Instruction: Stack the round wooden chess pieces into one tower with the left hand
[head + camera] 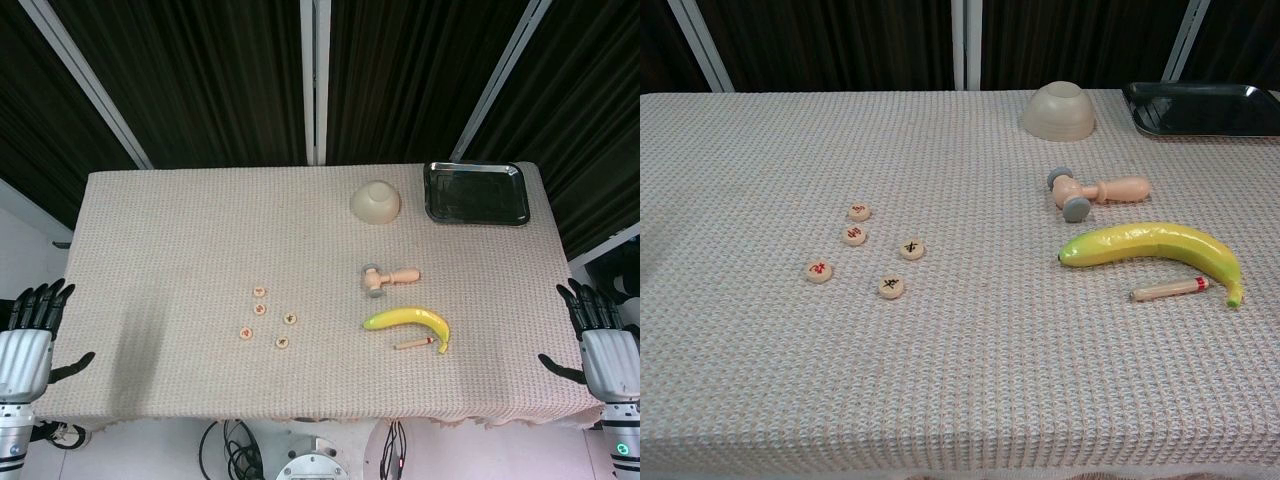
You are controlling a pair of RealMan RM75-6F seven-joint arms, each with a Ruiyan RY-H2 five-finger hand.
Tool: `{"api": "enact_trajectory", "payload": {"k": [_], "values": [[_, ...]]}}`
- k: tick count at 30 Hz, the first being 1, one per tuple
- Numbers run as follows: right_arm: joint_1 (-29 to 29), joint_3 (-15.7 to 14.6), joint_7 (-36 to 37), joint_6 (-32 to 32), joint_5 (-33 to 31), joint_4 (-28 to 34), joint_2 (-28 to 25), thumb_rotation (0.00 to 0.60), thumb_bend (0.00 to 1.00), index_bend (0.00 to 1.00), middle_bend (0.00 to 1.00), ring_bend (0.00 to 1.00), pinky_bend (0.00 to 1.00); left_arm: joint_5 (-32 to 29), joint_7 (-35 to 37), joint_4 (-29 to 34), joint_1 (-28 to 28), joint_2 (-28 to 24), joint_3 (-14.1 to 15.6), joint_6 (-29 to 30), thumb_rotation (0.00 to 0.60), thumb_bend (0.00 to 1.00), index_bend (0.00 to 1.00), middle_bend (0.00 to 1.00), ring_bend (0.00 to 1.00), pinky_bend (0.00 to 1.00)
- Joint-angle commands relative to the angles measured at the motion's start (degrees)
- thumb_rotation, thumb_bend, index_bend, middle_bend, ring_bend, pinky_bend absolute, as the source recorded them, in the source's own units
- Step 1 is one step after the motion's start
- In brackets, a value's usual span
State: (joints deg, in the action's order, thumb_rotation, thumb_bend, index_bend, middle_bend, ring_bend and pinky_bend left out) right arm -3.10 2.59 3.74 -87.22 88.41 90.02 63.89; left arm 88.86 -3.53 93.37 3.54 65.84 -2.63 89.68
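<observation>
Waiting at the near left corner of the table (150,230), left hand (32,325) hanging just off the cloth edge, fingers apart and pointing up, thumb sticking out toward the cloth, holding nothing. Mirroring that at the near right corner, right hand (600,335), fingers likewise spread and empty; neither hand showing in the chest view.

Lying flat as a loose cluster left of centre, five chess pieces (268,317), none stacked yet, so judging the task not begun. Sitting at about three o'clock from the left hand in the head view, well apart from its fingertips, across bare cloth. Being discs, offering no long axis to line up with; approaching from any side looking equally workable.

Counting round the cluster in the chest view: red-marked piece (819,271) at eight o'clock, nearest the left hand; black-marked piece (891,287) at five o'clock; another black-marked piece (912,249) at three o'clock; two red-marked pieces (856,223) at eleven to twelve o'clock, close together but not touching.

Judging the left hand clearly the nearer one, reaching rightward to close the gap. Keeping well clear on the right side: banana (408,321), small stick (420,343) just beside it, toy mallet (388,278), upturned bowl (376,202) and black tray (477,193), none lying on the path to the cluster.
</observation>
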Motion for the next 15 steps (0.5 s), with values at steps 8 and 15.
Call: {"api": "enact_trajectory", "payload": {"k": [8,15], "values": [[0.15,-0.30,-0.15,-0.20,0.72,0.49,-0.20,0.600,0.00,0.00,0.00,0.00,0.00,1.86,1.80,1.30,-0.03,-1.18,1.56,-0.69,0.600,0.04,0.07,0.02,0.00,0.00],[0.33,-0.17,0.35,-0.65,0.87,1.15,-0.77,0.600,0.00,0.00,0.00,0.00,0.00,2.67,0.63,2.37,1.12,-1.68,1.31,-1.76,0.600,0.06,0.07,0.03,0.00,0.00]]}}
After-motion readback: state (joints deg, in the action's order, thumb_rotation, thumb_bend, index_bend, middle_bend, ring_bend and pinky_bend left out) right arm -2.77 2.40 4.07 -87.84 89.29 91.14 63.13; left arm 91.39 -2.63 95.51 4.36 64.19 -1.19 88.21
